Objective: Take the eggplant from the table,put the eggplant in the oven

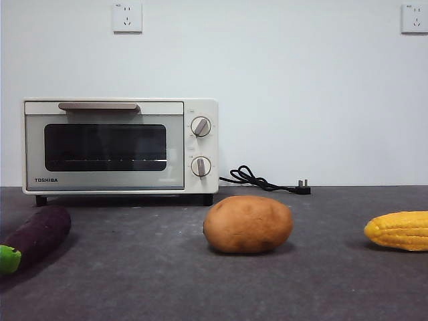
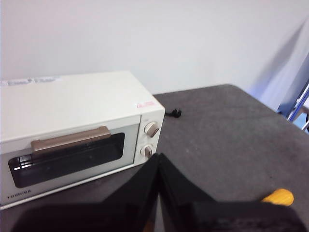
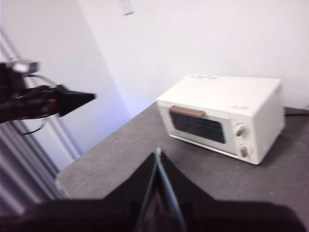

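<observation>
Cream oven (image 1: 120, 146) lettered TOSHIBA, door shut, eggplant (image 1: 35, 238) on table (image 1: 214, 287)

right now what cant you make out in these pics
- eggplant: front view, stem end cut off by the left edge.
- corn: front view, cut off by the right edge.
- oven inside: dark glass hides it.
- left gripper, right gripper: jaws together, absent from front view.

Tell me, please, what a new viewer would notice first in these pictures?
The cream-white oven stands at the back left against the wall, its door closed. In front of it on the dark table lie three vegetables in a row: the purple eggplant at the left edge, a brown potato in the middle, yellow corn at the right.
</observation>
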Robot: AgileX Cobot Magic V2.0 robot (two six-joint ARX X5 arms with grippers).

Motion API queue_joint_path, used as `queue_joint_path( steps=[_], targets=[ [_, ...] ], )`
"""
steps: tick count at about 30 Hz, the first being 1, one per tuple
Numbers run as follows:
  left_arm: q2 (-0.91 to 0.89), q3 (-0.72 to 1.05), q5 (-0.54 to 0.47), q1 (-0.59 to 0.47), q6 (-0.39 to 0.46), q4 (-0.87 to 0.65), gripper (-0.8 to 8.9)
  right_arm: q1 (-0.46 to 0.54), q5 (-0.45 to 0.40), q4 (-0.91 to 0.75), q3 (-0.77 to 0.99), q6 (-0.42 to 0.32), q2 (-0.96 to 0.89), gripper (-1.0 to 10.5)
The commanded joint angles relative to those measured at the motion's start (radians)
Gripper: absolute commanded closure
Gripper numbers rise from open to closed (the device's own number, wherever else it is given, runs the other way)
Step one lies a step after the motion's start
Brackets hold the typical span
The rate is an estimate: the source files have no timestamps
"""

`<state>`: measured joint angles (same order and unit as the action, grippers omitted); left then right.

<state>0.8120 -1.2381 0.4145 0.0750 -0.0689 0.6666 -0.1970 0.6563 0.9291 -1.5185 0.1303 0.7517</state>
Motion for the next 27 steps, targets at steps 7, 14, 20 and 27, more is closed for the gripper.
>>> queue_joint_path(
  steps=[7, 14, 20, 27],
  targets=[
    [0.057, -0.001, 0.005, 0.003, 0.04, -0.006, 8.19, -0.007, 0.078, 0.0, 0.0, 0.0, 0.018, 5.2],
    [0.102, -0.001, 0.004, 0.003, 0.072, -0.04, 8.19, -0.007, 0.081, 0.0, 0.0, 0.001, 0.027, 3.3],
    [0.158, -0.002, 0.004, 0.003, 0.074, -0.101, 8.19, -0.007, 0.14, 0.0, 0.0, 0.023, 0.039, 3.1],
    [0.292, -0.002, -0.061, -0.009, 0.111, -0.229, 8.19, -0.007, 0.157, 0.023, -0.001, 0.027, 0.044, 3.1]
  ],
)
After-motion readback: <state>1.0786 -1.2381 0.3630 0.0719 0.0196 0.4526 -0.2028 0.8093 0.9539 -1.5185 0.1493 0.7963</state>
